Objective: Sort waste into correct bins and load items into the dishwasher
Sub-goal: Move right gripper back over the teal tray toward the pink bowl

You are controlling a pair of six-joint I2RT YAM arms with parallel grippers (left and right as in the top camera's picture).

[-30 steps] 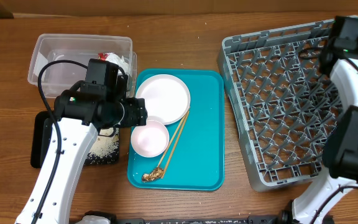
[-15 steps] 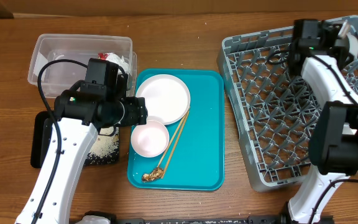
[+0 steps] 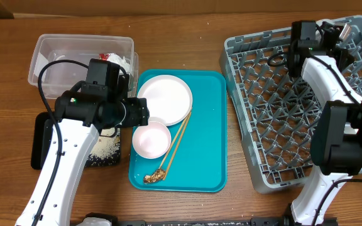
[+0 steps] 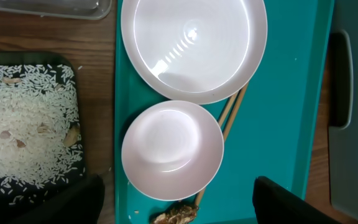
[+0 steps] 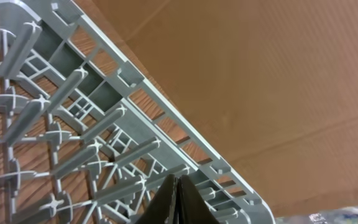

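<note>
Your right gripper (image 5: 176,199) has swung inward over the far corner of the grey lattice rack (image 3: 263,100), tips pressed together. The left wrist view shows your left gripper (image 4: 176,200) spread wide above the glossy round bowl (image 4: 171,149) on the teal tray (image 4: 278,124).

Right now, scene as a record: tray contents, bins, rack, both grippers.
tray: teal tray holding white plate, pink bowl, chopsticks, food scrap
left of tray: clear bin with waste; black tray of rice
rack: grey dish rack, right of tray
left gripper: open, above the pink bowl
right gripper: shut, at the rack's far corner
</note>
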